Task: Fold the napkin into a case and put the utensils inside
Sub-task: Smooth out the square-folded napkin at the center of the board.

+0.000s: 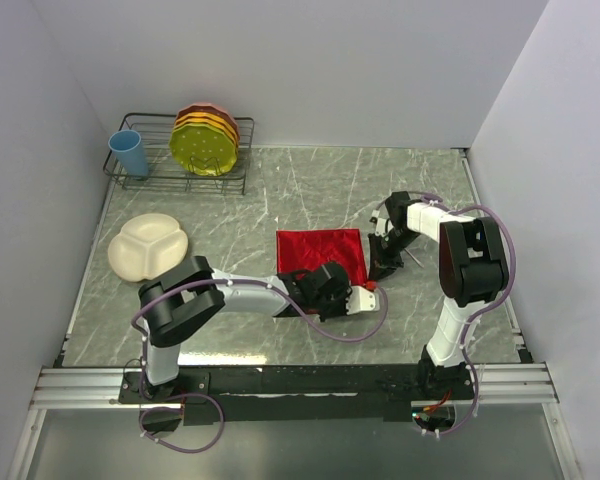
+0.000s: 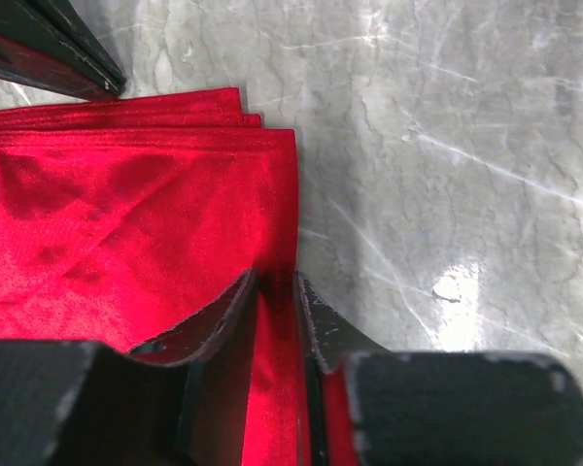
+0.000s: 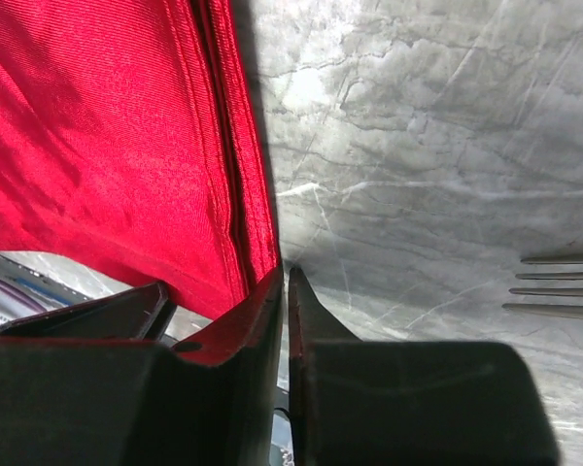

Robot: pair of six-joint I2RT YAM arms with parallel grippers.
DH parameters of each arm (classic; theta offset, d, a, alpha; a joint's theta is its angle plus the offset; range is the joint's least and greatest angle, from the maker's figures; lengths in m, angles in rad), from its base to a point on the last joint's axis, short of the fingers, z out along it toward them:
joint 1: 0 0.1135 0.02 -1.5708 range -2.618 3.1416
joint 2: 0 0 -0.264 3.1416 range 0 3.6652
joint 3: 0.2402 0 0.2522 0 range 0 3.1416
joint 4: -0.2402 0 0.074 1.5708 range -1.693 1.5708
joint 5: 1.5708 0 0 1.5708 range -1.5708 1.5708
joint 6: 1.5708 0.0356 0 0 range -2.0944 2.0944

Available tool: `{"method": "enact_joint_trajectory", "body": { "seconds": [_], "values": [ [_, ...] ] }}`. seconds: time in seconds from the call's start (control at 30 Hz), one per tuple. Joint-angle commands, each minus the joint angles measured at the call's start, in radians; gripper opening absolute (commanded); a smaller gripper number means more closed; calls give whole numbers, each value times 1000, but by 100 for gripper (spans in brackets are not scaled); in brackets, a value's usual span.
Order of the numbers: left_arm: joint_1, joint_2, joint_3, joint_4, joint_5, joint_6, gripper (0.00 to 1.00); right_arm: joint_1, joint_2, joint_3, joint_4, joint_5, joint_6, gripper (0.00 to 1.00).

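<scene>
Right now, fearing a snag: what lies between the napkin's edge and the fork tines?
In the right wrist view, only bare marbled table separates the napkin from the fork tines.

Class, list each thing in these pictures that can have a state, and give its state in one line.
napkin: folded in layers, flat on the table, both grippers at its right edge.
left gripper: slightly open, closing on the napkin edge.
right gripper: shut on the napkin edge.
fork: lying on the table, apart from the napkin.
divided plate: empty.
blue cup: upright in the rack.
plates: standing on edge in the rack.
</scene>
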Motion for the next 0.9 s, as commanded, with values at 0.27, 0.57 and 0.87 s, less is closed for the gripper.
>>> {"method": "enact_joint_trajectory", "body": {
  "seconds": [0.27,0.57,0.87],
  "values": [
    [0,58,91,9,11,-8,21,1,1,-39,14,5,-7,4],
    [19,15,96,44,17,-65,20,3,-12,-44,17,26,-3,0],
    [24,-22,102,64,46,-129,18,4,-10,-44,20,39,4,0]
  ]
}}
